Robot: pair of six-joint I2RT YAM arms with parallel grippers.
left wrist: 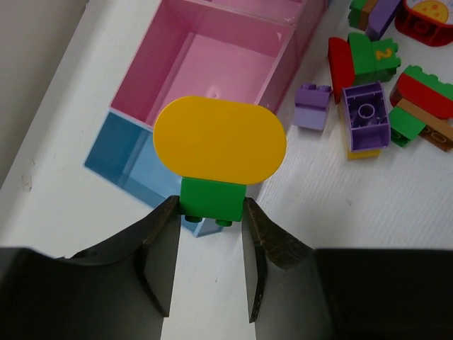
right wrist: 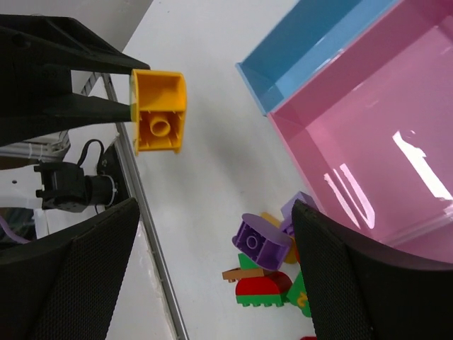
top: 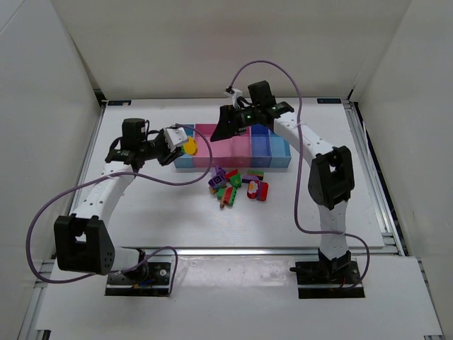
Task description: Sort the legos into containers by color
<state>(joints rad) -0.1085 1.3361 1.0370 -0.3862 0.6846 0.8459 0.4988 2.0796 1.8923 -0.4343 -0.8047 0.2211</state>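
Observation:
My left gripper [left wrist: 211, 212] is shut on the green base of a lego with a rounded yellow top [left wrist: 219, 138]. It holds this lego in the air over the left end of the containers [top: 212, 145], above the light blue bin [left wrist: 131, 159] and beside a pink bin [left wrist: 212, 64]. My right gripper [right wrist: 216, 205] stands open and empty above the pink bin [right wrist: 368, 142]. In the right wrist view the same yellow lego [right wrist: 159, 112] shows from below. Several legos [top: 237, 185] lie in a pile on the table in front of the bins, among them a purple one [right wrist: 262, 242] and a red-and-green one [right wrist: 263, 290].
The bin row continues right into darker blue bins [top: 272, 147]. The table's metal rail [right wrist: 141, 227] runs near the front edge. The pink and light blue bins under the grippers hold nothing visible. White walls enclose the table on three sides.

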